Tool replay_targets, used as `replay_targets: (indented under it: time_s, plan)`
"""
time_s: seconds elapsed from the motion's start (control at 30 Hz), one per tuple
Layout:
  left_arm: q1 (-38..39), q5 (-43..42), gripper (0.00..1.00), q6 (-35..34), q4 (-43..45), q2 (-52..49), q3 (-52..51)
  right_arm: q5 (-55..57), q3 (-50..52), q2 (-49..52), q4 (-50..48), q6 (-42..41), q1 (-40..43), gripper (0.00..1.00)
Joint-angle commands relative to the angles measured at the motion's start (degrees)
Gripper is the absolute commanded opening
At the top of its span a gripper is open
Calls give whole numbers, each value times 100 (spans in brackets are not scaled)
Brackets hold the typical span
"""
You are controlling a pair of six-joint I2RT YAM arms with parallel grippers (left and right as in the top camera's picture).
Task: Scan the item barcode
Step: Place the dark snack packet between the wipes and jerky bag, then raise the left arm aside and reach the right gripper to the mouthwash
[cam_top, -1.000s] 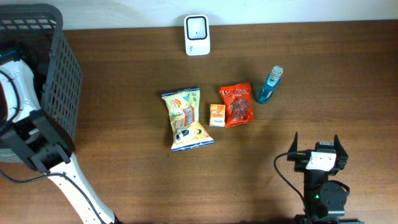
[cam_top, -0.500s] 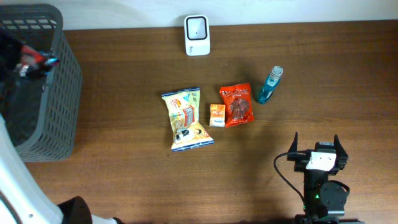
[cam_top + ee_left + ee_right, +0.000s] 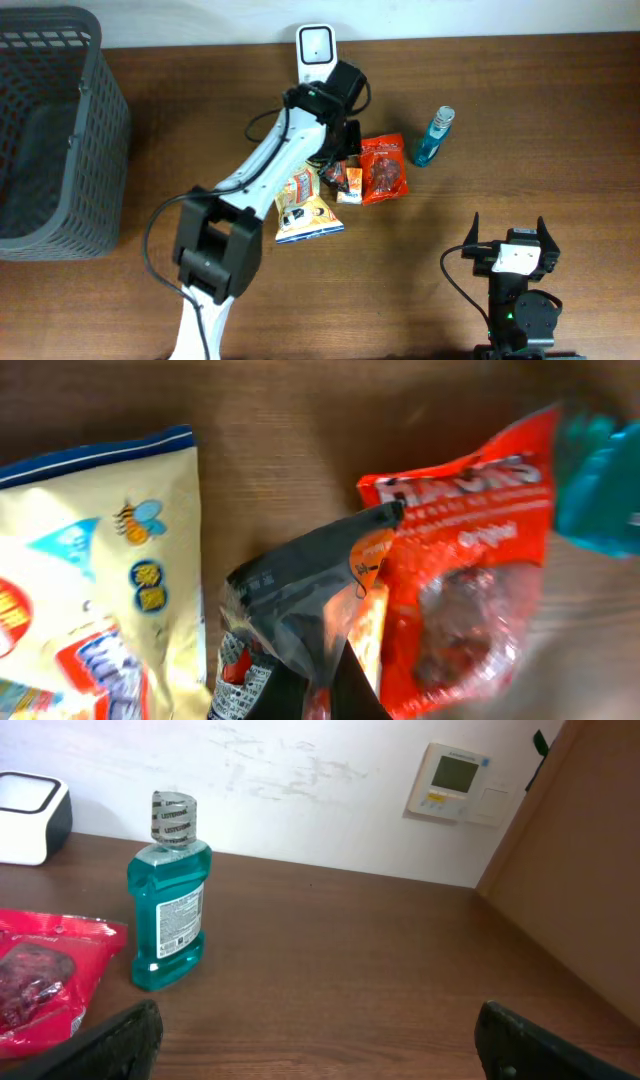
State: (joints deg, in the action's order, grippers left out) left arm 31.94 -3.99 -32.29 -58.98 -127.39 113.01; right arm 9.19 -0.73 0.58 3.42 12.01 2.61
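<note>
My left gripper (image 3: 334, 168) is shut on a dark grey foil packet (image 3: 300, 610) with an orange corner and printed text. It hangs over the middle items, between the yellow snack bag (image 3: 300, 192) and the red packet (image 3: 383, 168), a short way in front of the white barcode scanner (image 3: 317, 56). In the left wrist view my left gripper (image 3: 325, 698) pinches the packet's lower end, and the packet hides the small orange box (image 3: 349, 186) below. My right gripper (image 3: 510, 232) rests open at the lower right, nothing between its fingers (image 3: 120, 1038).
A blue mouthwash bottle (image 3: 434, 137) stands right of the red packet. A dark mesh basket (image 3: 95, 120) fills the far left. Wall with a thermostat (image 3: 455, 780) lies beyond the table's back edge.
My left arm has swung from the basket at the far left across to the middle of the table, carrying the dark packet. The right arm has not moved.
</note>
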Motion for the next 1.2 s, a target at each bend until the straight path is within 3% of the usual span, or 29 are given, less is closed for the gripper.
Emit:
replay_targets:
  time_s: [0.0, 0.07, 0.1, 0.13, 0.23, 0.3, 0.4, 0.5, 0.57, 0.6, 0.67, 0.9, 0.93, 0.97, 1.07, 1.17]
  plan:
    - [31, 415, 26, 114, 136, -306, 33, 50, 42, -37, 26, -24, -35, 99]
    - [26, 529, 59, 114, 129, -352, 33, 50, 42, -37, 26, -24, -35, 98]
    - [26, 520, 89, 212, 103, -341, 63, 50, 42, -37, 26, -22, -35, 99]
    - [26, 382, 97, 579, 4, -308, 208, 50, 42, -37, 26, -24, -35, 98]
    - [-83, 356, 99, 632, -1145, -118, 1443, 50, 42, -37, 26, -24, -35, 98]
    - [-227, 538, 99, 629, -2686, 245, 2962, 50, 42, -37, 26, -24, -35, 98]
    - [-398, 994, 100, 629, -3665, 616, 3700, 50, 42, -37, 26, -24, -35, 99]
    - [-662, 1005, 99, 1014, -3775, 940, 3709, 50, 42, -37, 26, -24, -35, 98]
    - [-1215, 848, 99, 984, -3775, 1075, 3709, 52, 42, -37, 26, -24, -35, 98]
    - [-1674, 352, 99, 962, -3775, 1073, 3692, 50, 42, -37, 26, -24, -35, 98]
    - [-2129, 352, 99, 973, -3775, 1073, 3620, 50, 42, -37, 26, -24, -35, 99]
    - [-2461, 420, 99, 968, -3775, 1073, 3574, -101, 42, -37, -28, -76, -35, 98]
    - [-2461, 417, 99, 968, -3775, 1073, 3574, -1088, 42, -37, -83, -363, -35, 99]
    - [-2461, 417, 99, 968, -3775, 1073, 3574, -2785, 42, -37, -81, -992, -35, 98]
    - [-2461, 420, 99, 968, -3775, 1073, 3574, -5219, 42, -37, -667, -1252, -35, 99]
    - [-2461, 420, 99, 968, -3775, 1073, 3574, -5681, 42, -37, -1364, -2208, -35, 98]
